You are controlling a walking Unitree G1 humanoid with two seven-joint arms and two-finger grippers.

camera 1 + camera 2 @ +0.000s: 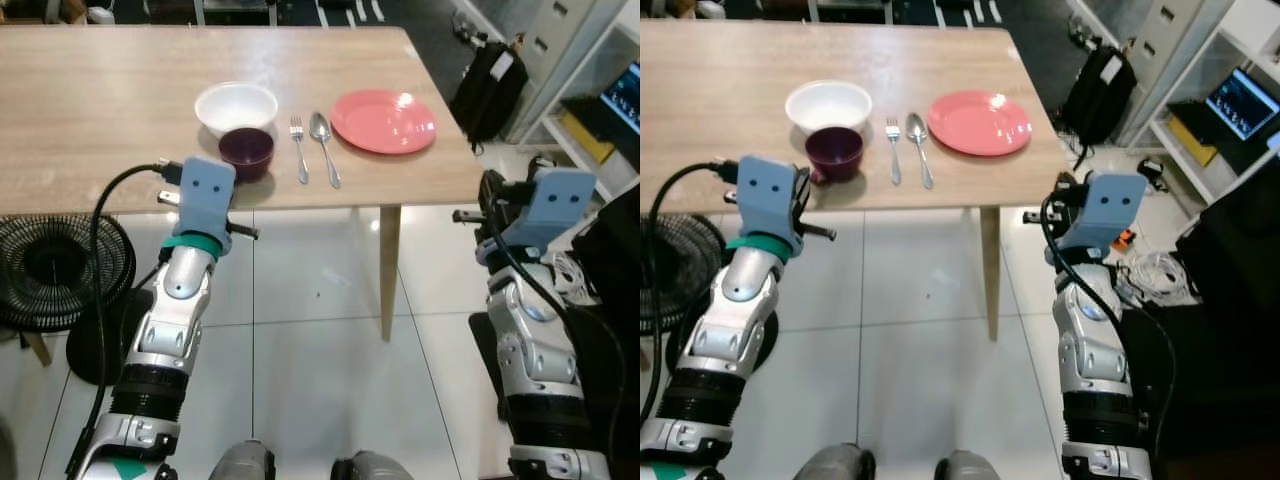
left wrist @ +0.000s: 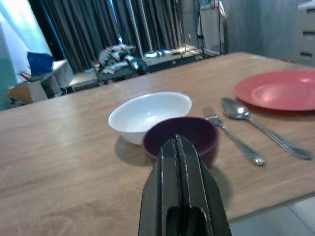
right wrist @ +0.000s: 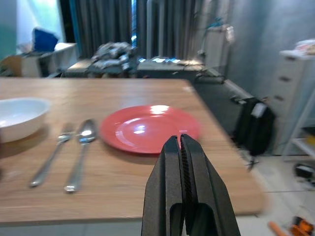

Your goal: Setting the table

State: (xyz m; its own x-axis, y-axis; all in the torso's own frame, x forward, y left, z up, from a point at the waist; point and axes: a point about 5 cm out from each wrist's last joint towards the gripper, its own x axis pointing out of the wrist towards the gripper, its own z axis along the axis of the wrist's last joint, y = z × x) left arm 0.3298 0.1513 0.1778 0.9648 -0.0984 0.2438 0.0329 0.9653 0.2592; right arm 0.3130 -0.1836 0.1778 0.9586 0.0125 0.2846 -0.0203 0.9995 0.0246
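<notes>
Tableware sits in a row near the front edge of a light wooden table (image 1: 100, 110). From the robot's left to its right: a white round bowl (image 1: 236, 106); a dark purple bowl (image 1: 246, 152) touching the white one's near side; a silver metal fork (image 1: 299, 147); a silver metal spoon (image 1: 324, 146) just beside the fork, both lying lengthwise with handles toward the robot; then a round pink-red plate (image 1: 383, 121), near the spoon but apart from it, close to the table's right corner.

Left gripper (image 2: 179, 147): fingers pressed together, nothing between them. It hangs at the table's front edge, pointed at the dark purple bowl and just short of it, not touching. The left arm's blue wrist housing (image 1: 206, 192) overlaps the table edge in the head views.

Right gripper (image 3: 181, 147): fingers likewise pressed together and empty. It is held off the table's right front corner, over the floor, aimed toward the pink-red plate and well short of it.

On the white tiled floor (image 1: 320, 330): a black round fan (image 1: 50, 268) under the table to the left. A black backpack (image 1: 490, 85) stands past the table's right side.
</notes>
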